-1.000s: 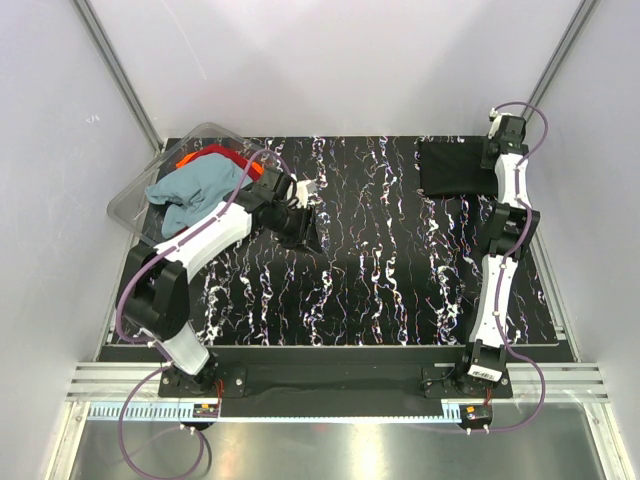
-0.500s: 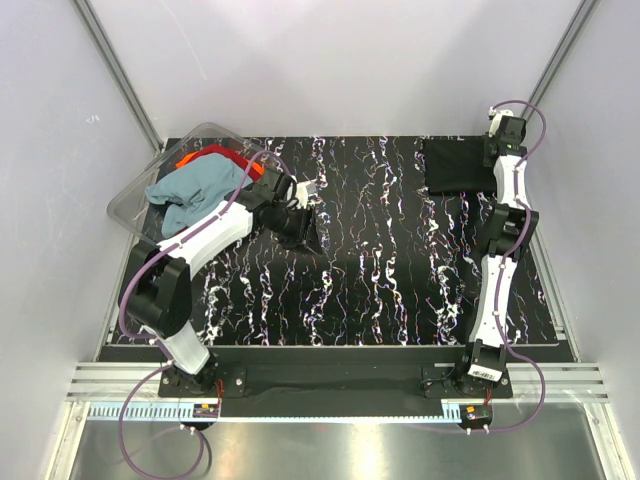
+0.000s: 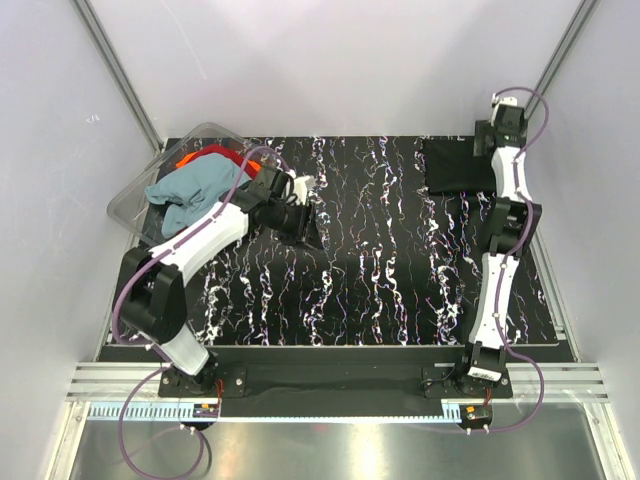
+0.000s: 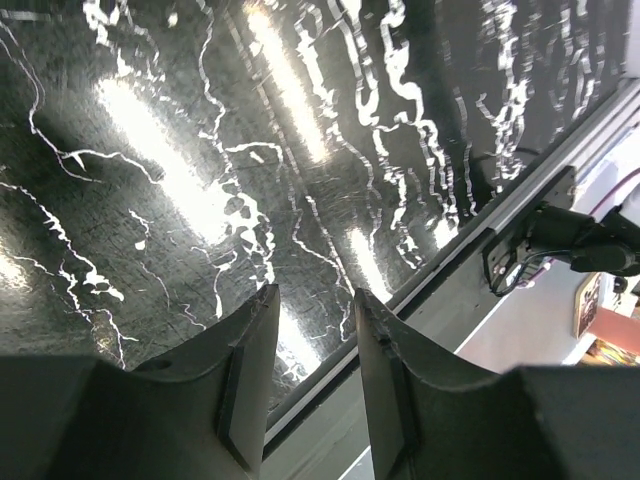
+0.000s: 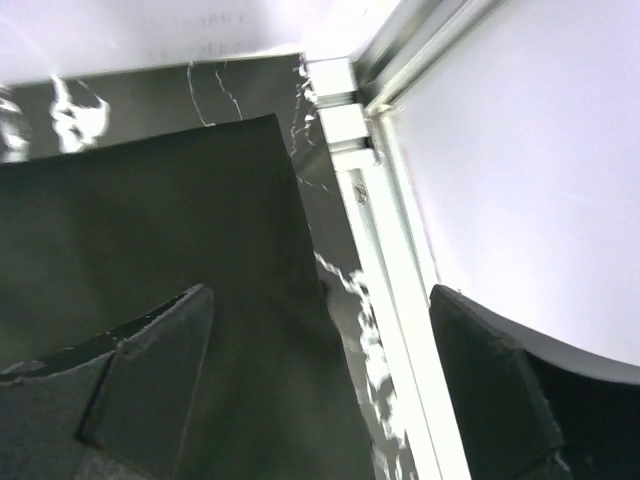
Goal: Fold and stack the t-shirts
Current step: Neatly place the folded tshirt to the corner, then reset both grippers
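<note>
A black t-shirt (image 3: 455, 165) lies folded flat at the table's far right corner; in the right wrist view the black t-shirt (image 5: 150, 200) fills the left side. My right gripper (image 3: 484, 142) hovers over its right edge, open wide, with nothing between its jaws (image 5: 320, 295). A teal-blue t-shirt (image 3: 195, 190) and a red-orange t-shirt (image 3: 205, 155) lie crumpled in the tub. My left gripper (image 3: 308, 185) is just right of the tub over the bare table, its fingers (image 4: 245, 370) apart and empty (image 4: 312, 310).
The clear plastic tub (image 3: 135, 195) sits tilted at the far left corner. The black marbled table (image 3: 380, 260) has a metal rail (image 5: 385, 240) along its right edge, and grey walls close in on three sides.
My right gripper has opened wide, let go of the black t-shirt and lifted back towards the far corner. The left arm has shifted slightly.
</note>
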`<state>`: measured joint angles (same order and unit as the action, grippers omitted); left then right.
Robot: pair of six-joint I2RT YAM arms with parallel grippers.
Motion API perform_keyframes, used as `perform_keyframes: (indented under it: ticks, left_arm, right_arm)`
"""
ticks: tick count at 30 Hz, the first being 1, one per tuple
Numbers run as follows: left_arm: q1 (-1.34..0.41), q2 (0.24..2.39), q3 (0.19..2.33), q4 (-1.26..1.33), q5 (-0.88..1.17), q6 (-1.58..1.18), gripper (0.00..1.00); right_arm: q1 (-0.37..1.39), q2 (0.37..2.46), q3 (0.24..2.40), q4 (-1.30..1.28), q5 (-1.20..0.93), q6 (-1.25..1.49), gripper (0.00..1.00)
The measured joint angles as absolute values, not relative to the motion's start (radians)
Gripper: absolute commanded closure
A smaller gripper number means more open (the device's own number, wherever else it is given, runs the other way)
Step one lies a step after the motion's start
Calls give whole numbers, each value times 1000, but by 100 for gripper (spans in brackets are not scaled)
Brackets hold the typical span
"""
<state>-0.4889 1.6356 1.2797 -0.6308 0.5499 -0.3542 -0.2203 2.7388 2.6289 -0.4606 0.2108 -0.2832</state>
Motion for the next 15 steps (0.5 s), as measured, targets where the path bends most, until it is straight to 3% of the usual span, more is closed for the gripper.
perform_keyframes:
  ticks: [4,8,10,15]
  left_arm:
    - [-488,1555,1279,-611,522,-354,59]
    - [-471,1419,1261,-570,439,-354,57]
    - [-443,1316,1226,-533,390,-354,57]
    - [-396,1135,1176,-459,319,-347,53]
  right_arm:
    - [-184,2515,2448,-484,255,-197,0]
    - [-130,2304,2407,-594,265,-36,0]
    - [-101,2176,2364,-643,207,92,0]
    - [22,1804,1982,-641,-6,330,0]
